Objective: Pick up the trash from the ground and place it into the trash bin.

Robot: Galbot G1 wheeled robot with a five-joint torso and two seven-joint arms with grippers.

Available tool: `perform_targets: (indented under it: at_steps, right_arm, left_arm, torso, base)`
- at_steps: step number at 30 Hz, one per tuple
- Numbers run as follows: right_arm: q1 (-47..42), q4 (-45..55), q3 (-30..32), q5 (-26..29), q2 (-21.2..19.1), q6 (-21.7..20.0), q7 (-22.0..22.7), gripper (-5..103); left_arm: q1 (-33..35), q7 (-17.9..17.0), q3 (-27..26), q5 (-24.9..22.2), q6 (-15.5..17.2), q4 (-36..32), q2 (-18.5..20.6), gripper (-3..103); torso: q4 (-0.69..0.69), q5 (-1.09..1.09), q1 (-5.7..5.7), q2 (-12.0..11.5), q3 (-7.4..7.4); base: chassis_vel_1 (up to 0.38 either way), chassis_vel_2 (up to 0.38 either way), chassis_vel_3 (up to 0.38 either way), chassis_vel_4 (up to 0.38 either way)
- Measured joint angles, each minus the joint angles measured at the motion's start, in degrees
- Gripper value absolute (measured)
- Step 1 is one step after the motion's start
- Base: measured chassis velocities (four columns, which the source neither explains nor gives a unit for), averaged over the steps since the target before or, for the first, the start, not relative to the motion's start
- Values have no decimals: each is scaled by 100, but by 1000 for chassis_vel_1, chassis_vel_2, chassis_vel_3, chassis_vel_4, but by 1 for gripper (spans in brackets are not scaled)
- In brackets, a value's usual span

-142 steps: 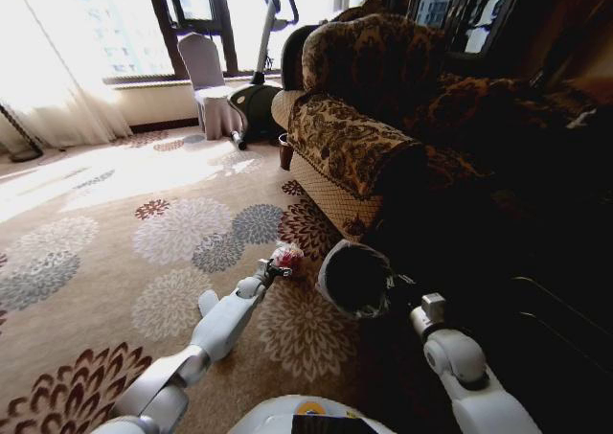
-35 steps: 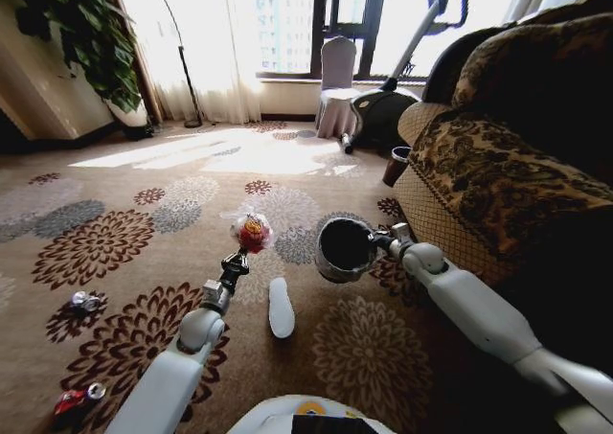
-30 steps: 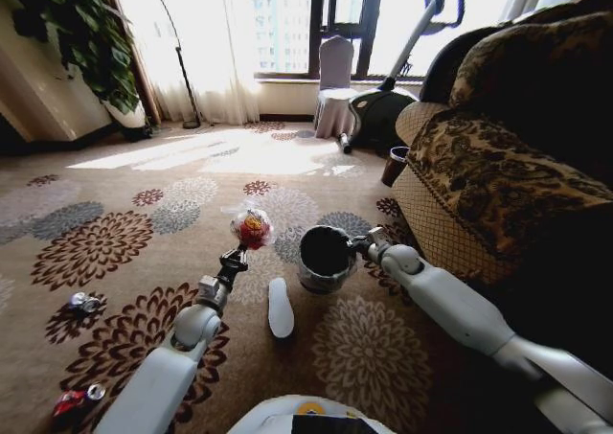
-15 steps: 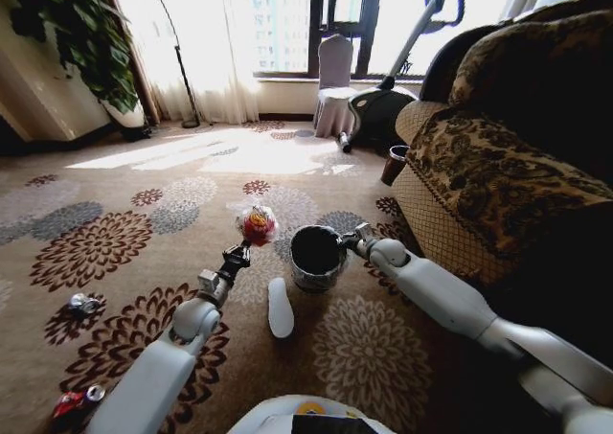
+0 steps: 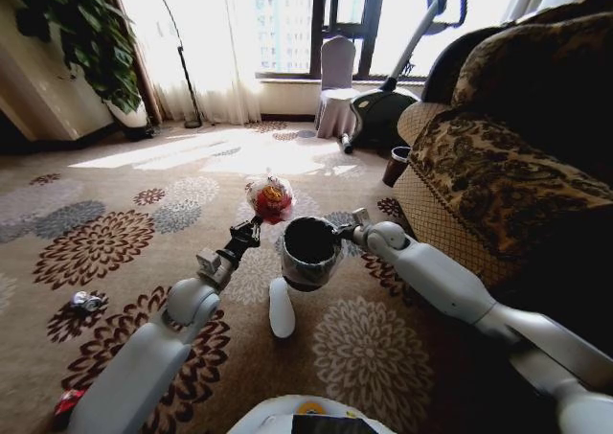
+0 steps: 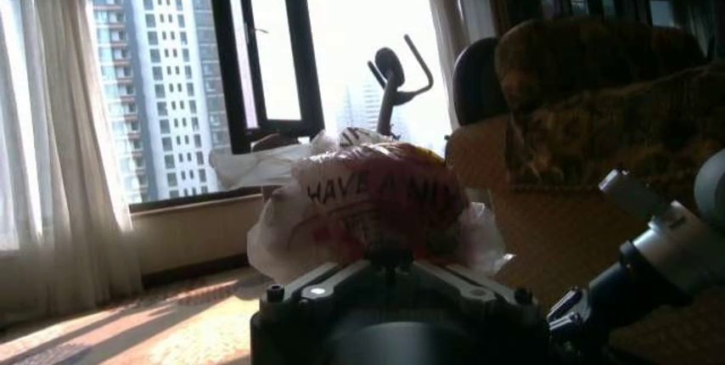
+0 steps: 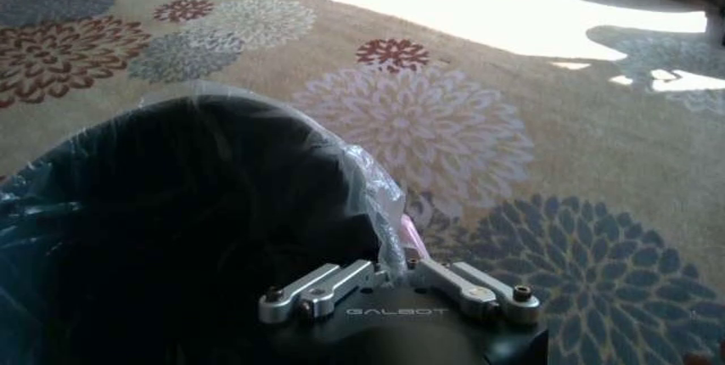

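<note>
Since 0.5 s ago, the red crumpled wrapper ball (image 5: 271, 198) has risen and shifted toward the trash bin (image 5: 308, 252), which has itself been lifted and drawn closer to it; camera framing is nearly unchanged. Wrapper ball now sits in the air, just beside and slightly above the bin's far-left rim, pinched in the left gripper (image 5: 253, 229), whose fingers are closed on its lower edge; in the left wrist view the clear film bulges out above the fingers (image 6: 340, 284). Bin hangs off the carpet (image 5: 115, 233), held at its liner-covered rim by the right gripper (image 5: 347, 227), fingers clamped over the crinkled liner (image 7: 374, 178). Risks, as judged: ball is not yet over the opening, so a release here likely drops it outside, onto the carpet near the white shoe sole (image 5: 281, 308). Bin is gripped at one rim point and looks tilted; it could swing, or the liner could slip. More litter (image 5: 84, 302) lies on the carpet, well apart.
</note>
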Motion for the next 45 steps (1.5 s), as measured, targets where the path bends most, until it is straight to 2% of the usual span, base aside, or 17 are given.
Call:
perform_targets:
  at_steps: [3, 14, 15, 17, 20, 21, 26, 29, 31, 32, 33, 36, 37, 39, 41, 43, 45]
  right_arm:
    - [109, 90, 10, 260, -9, -184, -2, 1]
    - [241, 250, -60, 328, 56, -277, -1, 1]
    - [242, 297, -56, 343, 47, -272, -2, 1]
    - [241, 323, -48, 354, 39, -271, -4, 1]
    - [242, 437, 11, 401, -15, -262, -1, 1]
    - [242, 437, 11, 401, -15, -262, -1, 1]
    - [215, 580, 66, 457, -90, -251, -3, 1]
    - [164, 599, 99, 445, -115, -245, -4, 1]
    - [119, 627, 154, 431, -152, -233, -3, 1]
    - [119, 627, 154, 431, -152, -233, -3, 1]
    - [102, 637, 184, 426, -164, -232, -2, 1]
    - [-8, 791, 299, 395, -345, -168, -4, 1]
    - [-8, 791, 299, 395, -345, -168, -4, 1]
    - [-145, 955, 368, 243, -577, -2, -5, 1]
    - [-192, 992, 379, 198, -650, 78, -4, 1]
    - [-417, 1117, 512, 136, -946, 256, -6, 1]
    - [-504, 1143, 605, 135, -1024, 249, -7, 1]
  left_arm:
    - [46, 123, 125, -195, 37, -99, 107, 0]
    - [35, 86, 539, -272, 260, -222, 57, -3]
    - [26, 90, 571, -268, 281, -153, 56, 8]
    - [17, 98, 600, -273, 304, -114, 56, 8]
    - [-58, 192, 698, -383, 404, -15, 56, 24]
    - [-58, 192, 698, -383, 404, -15, 56, 24]
    - [-166, 273, 778, -241, 407, 63, -41, 45]
    - [-163, 273, 792, -198, 386, 58, -66, 51]
    - [-132, 212, 764, -187, 353, 34, -126, 63]
    - [-132, 212, 764, -187, 353, 34, -126, 63]
    - [-126, 133, 734, -192, 343, 32, -171, 68]
    - [-150, -600, 511, -450, 506, 30, -496, 85]
    - [-150, -600, 511, -450, 506, 30, -496, 85]
    - [-77, -1131, 318, -637, 840, -10, -678, 90]
    - [-31, -1273, 284, -662, 939, -17, -706, 94]
    - [183, -1890, 226, -748, 1276, 12, -803, 99]
    - [235, -2023, 224, -780, 1337, 54, -832, 100]
  torso:
    - [-2, 0, 0, 0, 0]
    - [0, 0, 0, 0, 0]
    - [-1, 0, 0, 0, 0]
    - [0, 0, 0, 0, 0]
    - [-1, 0, 0, 0, 0]
    - [-1, 0, 0, 0, 0]
    - [-1, 0, 0, 0, 0]
    - [0, 1, 0, 0, 0]
    - [-1, 1, 0, 0, 0]
    - [-1, 1, 0, 0, 0]
    - [-1, 1, 0, 0, 0]
    - [1, 1, 0, 0, 0]
    - [1, 1, 0, 0, 0]
    - [-2, 1, 0, 0, 0]
    - [-2, 2, 0, 0, -1]
    - [-2, 3, 0, 0, 0]
    - [0, 3, 0, 0, 0]
  base:
    - [0, 0, 0, 0]
    - [0, 0, 0, 0]
    - [0, 0, 0, 0]
    - [0, 0, 0, 0]
    - [0, 0, 0, 0]
    - [0, 0, 0, 0]
    - [0, 0, 0, 0]
    - [0, 0, 0, 0]
    - [0, 0, 0, 0]
    - [0, 0, 0, 0]
    - [0, 0, 0, 0]
    - [0, 0, 0, 0]
    - [0, 0, 0, 0]
    - [0, 0, 0, 0]
    - [0, 0, 0, 0]
    - [0, 0, 0, 0]
    - [0, 0, 0, 0]
